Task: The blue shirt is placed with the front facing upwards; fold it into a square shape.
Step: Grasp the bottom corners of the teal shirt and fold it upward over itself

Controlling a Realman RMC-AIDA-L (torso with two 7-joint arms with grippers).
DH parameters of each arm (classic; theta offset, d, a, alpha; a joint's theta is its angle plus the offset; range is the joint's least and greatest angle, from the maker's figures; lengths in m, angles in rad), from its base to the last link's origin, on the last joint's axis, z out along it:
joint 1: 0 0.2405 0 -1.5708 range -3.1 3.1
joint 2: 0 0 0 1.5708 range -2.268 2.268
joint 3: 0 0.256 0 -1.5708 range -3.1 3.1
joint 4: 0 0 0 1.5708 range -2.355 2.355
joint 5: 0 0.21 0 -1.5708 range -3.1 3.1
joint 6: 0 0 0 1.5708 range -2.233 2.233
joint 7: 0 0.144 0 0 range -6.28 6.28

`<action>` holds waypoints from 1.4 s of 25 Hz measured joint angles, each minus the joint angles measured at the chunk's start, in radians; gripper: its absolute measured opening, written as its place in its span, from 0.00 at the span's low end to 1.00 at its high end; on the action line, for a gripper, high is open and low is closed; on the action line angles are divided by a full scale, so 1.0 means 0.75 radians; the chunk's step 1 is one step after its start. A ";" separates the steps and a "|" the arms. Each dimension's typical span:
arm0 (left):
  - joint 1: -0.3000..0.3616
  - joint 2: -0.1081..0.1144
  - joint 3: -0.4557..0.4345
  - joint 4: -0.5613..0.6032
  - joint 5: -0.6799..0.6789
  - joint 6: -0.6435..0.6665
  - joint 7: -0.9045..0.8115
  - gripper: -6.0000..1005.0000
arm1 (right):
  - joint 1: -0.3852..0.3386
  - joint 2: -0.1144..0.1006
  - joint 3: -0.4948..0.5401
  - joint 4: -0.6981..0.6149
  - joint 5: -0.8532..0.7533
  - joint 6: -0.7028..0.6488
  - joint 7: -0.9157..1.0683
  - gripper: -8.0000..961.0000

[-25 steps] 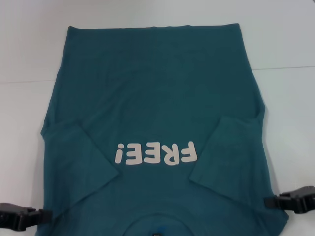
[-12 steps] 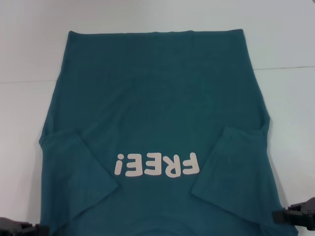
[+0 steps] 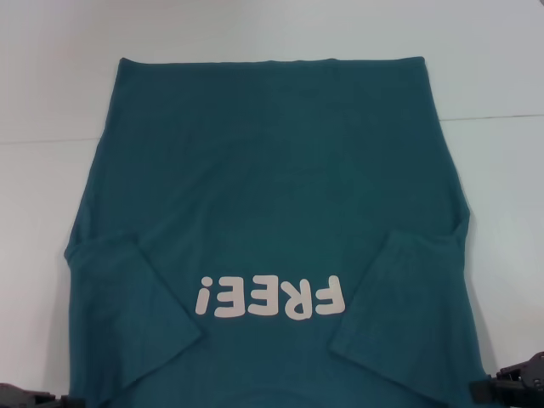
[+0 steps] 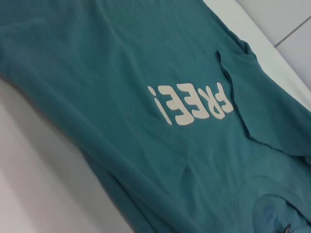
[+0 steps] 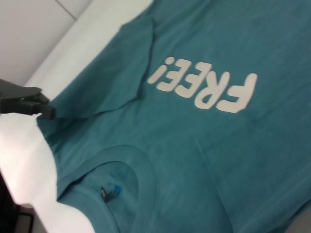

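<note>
Head view first: you've got the big dark teal-blue cotton short-sleeved T-shirt spread front-up over most of the white table, hem toward the far edge, collar end running off the near edge. Both sleeves are folded in over the body, and the pale pinkish-white "FREE!" print reads upside down to you, sitting between them.

Your left gripper is at the near left corner of the shirt and your right gripper at the near right corner, both black and mostly cut off. Both are nearly closed, most likely pinching cloth.

Right wrist view shows the ribbed neckline with the small black label inside, plus the left gripper at the shirt's shoulder edge.
</note>
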 joint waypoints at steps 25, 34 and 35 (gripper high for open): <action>-0.056 0.012 -0.085 0.012 -0.013 0.061 -0.011 0.04 | 0.047 -0.011 0.049 0.006 0.019 -0.030 -0.019 0.04; -0.048 0.033 -0.142 0.012 -0.100 0.096 0.005 0.04 | 0.070 -0.019 0.085 0.007 0.078 -0.037 -0.019 0.04; -0.047 0.033 -0.141 0.012 -0.101 0.098 0.005 0.04 | 0.072 -0.018 0.085 0.008 0.078 -0.037 -0.019 0.04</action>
